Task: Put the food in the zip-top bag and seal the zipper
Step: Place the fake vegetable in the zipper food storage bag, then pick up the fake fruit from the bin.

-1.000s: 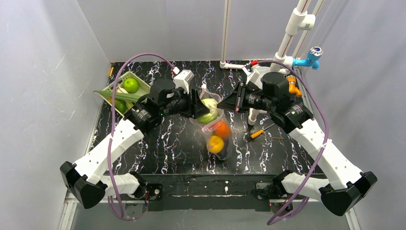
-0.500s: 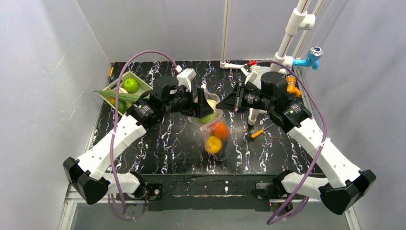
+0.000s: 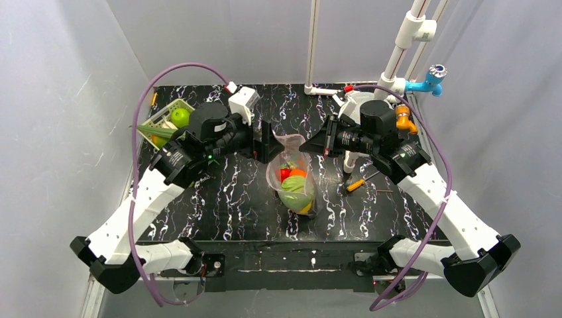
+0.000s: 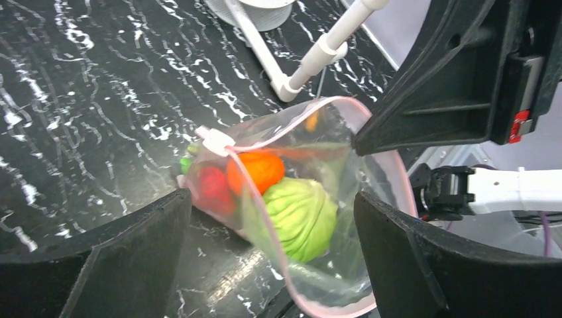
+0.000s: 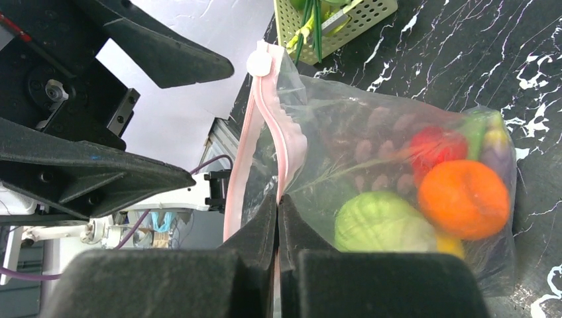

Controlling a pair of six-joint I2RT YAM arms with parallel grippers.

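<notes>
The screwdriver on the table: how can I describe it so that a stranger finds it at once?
Look at the black marbled table, just right of the clear zip-top bag. The screwdriver lies flat there, a slim tool with an orange handle, unlike the round toy food nearby.

The clear zip-top bag (image 3: 289,142) stands upright at the table's centre, its mouth gaping toward twelve o'clock. Its pinkish zipper (image 5: 262,126) is unsealed, with the white slider (image 5: 259,63) at one end. Inside lie a green leafy ball (image 5: 378,222), an orange fruit (image 5: 464,199), a red one (image 5: 434,147) and a yellow one (image 3: 305,209). A round green fruit (image 3: 179,116) sits at ten o'clock.
</notes>
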